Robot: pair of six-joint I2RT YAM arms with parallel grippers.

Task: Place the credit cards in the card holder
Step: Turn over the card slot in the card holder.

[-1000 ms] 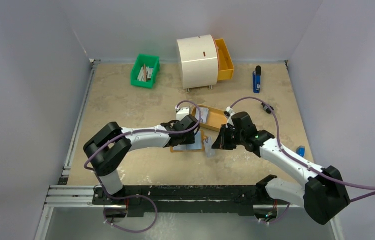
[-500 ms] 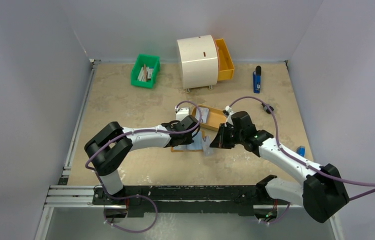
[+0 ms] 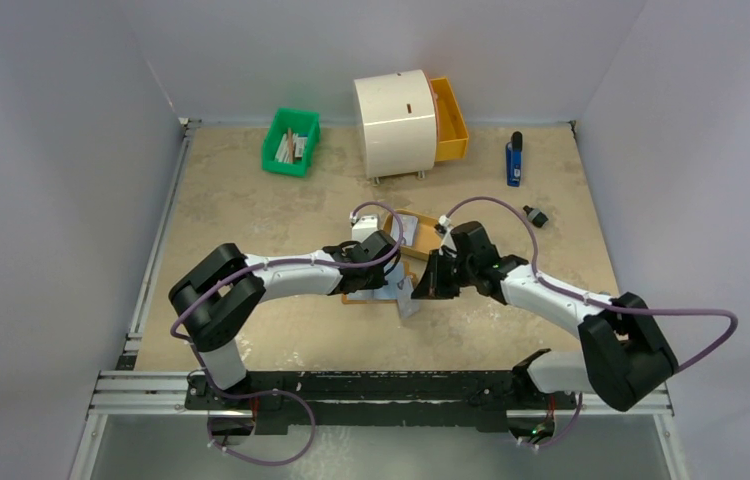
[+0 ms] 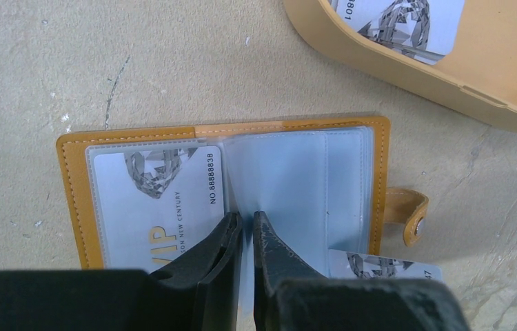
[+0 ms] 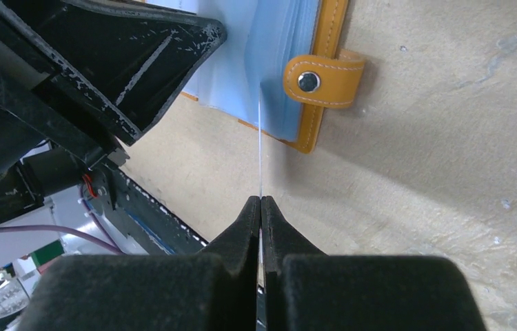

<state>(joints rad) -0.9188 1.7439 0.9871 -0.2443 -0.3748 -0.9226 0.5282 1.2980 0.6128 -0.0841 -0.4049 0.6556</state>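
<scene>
The card holder [image 4: 73,200] lies open on the table, orange-tan with pale blue sleeves, and one credit card [image 4: 156,200] sits in its left sleeve. My left gripper [image 4: 247,219] is shut on a pale blue sleeve leaf [image 4: 283,186] near the fold. My right gripper [image 5: 260,200] is shut on another credit card [image 5: 260,152], seen edge-on. That card's far edge touches the sleeves beside the snap tab [image 5: 321,79], and its printed corner [image 4: 380,265] shows at the holder's lower right. In the top view both grippers meet over the holder [image 3: 359,296].
An oval orange tray [image 4: 380,76] with a further card [image 4: 407,27] lies just behind the holder. At the back stand a green bin [image 3: 291,141], a white round cabinet [image 3: 395,122] with an orange drawer [image 3: 449,118], and a blue object [image 3: 514,160].
My left gripper's jaws have closed onto the sleeve leaf. My right arm has moved left, bringing its card up to the holder's right edge.
</scene>
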